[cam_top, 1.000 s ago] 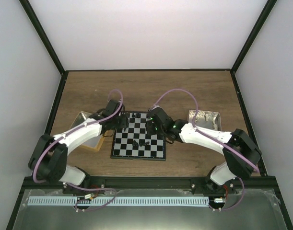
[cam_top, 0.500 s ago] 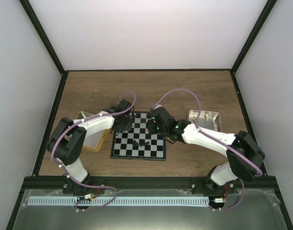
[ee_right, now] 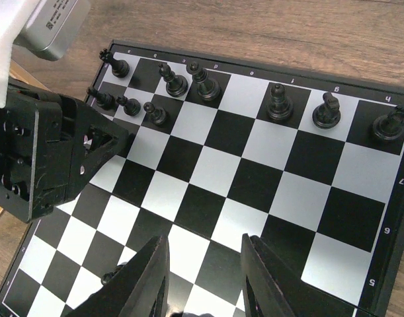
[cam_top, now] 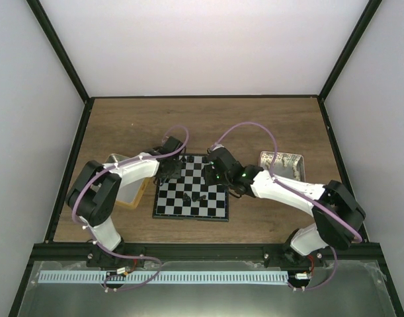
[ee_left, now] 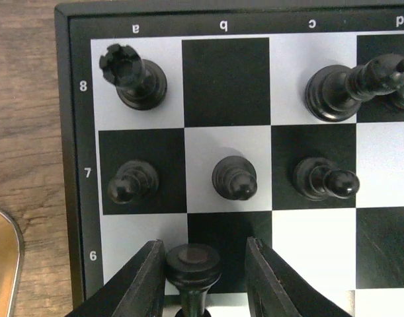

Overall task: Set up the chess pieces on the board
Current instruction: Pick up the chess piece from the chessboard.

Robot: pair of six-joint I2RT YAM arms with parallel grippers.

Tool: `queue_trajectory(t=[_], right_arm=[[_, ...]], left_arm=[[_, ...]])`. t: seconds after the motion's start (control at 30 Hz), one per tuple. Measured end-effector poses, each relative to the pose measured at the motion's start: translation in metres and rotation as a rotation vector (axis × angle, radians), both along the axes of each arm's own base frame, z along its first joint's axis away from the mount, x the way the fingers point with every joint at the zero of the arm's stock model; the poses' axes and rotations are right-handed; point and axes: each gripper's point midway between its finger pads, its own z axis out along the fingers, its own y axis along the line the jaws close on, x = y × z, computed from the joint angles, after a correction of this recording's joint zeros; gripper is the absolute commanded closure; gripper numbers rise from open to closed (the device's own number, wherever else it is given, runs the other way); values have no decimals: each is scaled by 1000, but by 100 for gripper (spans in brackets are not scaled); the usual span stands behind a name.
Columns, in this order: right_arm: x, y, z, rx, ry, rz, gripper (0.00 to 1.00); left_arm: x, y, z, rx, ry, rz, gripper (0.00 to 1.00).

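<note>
Surface (cam_top: pixel 208 125): brown wood, filling the middle of the overhead view.

Left arm (cam_top: pixel 125 173): reaches across a yellow-rimmed tray (cam_top: pixel 131 197) to the upper-left corner of the board (cam_top: pixel 188 217). Right arm (cam_top: pixel 284 188): comes in from the lower right to the board's upper middle.

Board: black and white checks, lying flat at the centre of the overhead view, between two trays. The yellow-rimmed tray sits just beside its left edge. A metal tray (cam_top: pixel 281 164) lies to the right, apart from the board.

Left claw (ee_left: pixel 203 267): at the bottom of its own wrist view, closing on a black piece (ee_left: pixel 192 263) whose round base faces the board. The type of piece cannot be determined. It shows against the black square at column b, row 6.

Right claw (ee_right: pixel 205 277): at the lower middle of the right wrist view, fingers parted. Checks and the edge of a dark piece show in the gap between them.

Chess pieces (ee_right: pixel 203 82): all black, most standing upright.
- Row 8, along the top of the right wrist view, carries six, with a rook (ee_left: pixel 132 74) on a8 at the upper left.
- Three pawns (ee_left: pixel 235 177) stand on a7, b7 and c7, one per square.
- One further small piece (ee_right: pixel 112 277) lies on its side at the lower left of the right wrist view, partly hidden.
</note>
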Motion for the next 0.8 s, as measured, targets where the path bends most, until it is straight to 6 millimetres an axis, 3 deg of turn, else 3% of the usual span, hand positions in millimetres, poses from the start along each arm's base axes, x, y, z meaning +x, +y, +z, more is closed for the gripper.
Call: queue_trajectory(t=[0.17,0.5,0.63,0.8], right_arm=[[-1,-2,-2,-3,3,0,69],[-4,0,6,30,-11,12,69],[-12,5,11,97,-23,56,68],[-25,16,24,220,-50,135,59]], left_arm=[[4,-1,0,5,-7,6,77],[-2,2,8,-17,-24,16,80],[-12,2,42,-122,-99,35,81],[-17,-10,109,-359,-256,64,79]])
